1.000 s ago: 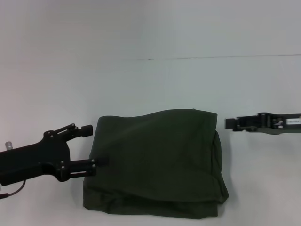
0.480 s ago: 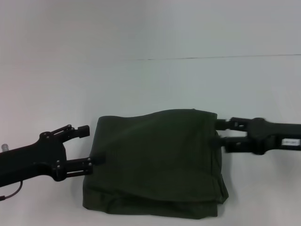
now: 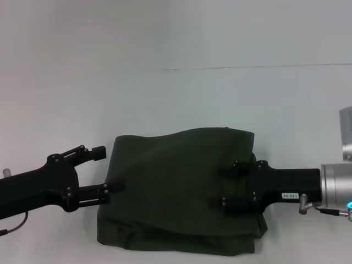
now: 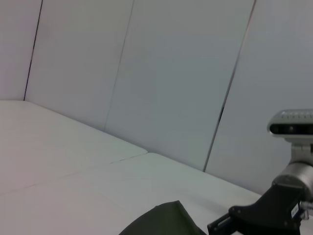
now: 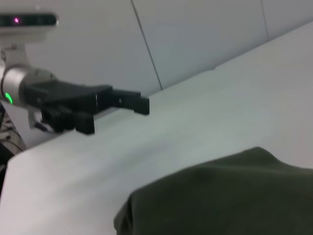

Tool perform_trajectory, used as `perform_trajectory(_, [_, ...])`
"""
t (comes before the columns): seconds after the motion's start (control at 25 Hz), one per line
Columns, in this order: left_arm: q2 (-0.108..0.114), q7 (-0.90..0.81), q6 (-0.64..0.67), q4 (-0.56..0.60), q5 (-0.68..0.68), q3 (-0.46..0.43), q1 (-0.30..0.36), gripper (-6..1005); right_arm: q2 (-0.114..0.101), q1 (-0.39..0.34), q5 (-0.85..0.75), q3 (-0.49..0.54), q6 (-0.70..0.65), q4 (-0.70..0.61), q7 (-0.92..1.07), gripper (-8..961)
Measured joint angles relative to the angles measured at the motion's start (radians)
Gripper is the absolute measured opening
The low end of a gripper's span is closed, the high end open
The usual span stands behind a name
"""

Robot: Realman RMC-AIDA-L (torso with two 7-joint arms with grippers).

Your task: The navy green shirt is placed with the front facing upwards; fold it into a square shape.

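The navy green shirt (image 3: 176, 190) lies folded into a rough square at the near middle of the white table, plain side up, with no lettering showing. My left gripper (image 3: 108, 169) is open at the shirt's left edge, its lower finger above the cloth. My right gripper (image 3: 224, 187) is open and reaches in from the right, both fingers spread over the shirt's right part. The left wrist view shows a corner of the shirt (image 4: 164, 224) and the right gripper (image 4: 230, 226) beyond it. In the right wrist view the shirt (image 5: 230, 196) fills the near part, with the left gripper (image 5: 117, 105) behind it.
The white table (image 3: 176, 99) stretches behind and to both sides of the shirt. A thin seam line (image 3: 247, 67) crosses it far back. Pale wall panels (image 4: 171, 73) stand behind the table.
My right gripper has moved left, from beyond the shirt's right edge to over its right part. The left gripper has barely shifted. The shirt keeps its shape.
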Motion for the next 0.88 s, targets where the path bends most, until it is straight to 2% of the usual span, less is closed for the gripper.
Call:
perform_trajectory(0.48, [-0.004, 0.000, 0.001, -0.003, -0.012, 0.000, 0.000, 888, -0.001, -0.058, -0.003, -0.003, 0.077, 0.060, -0.239, 915])
perform_trajectory(0.88, [-0.004, 0.000, 0.004, -0.017, -0.016, 0.000, 0.002, 883, -0.003, -0.091, -0.005, -0.007, 0.099, 0.062, -0.268, 915])
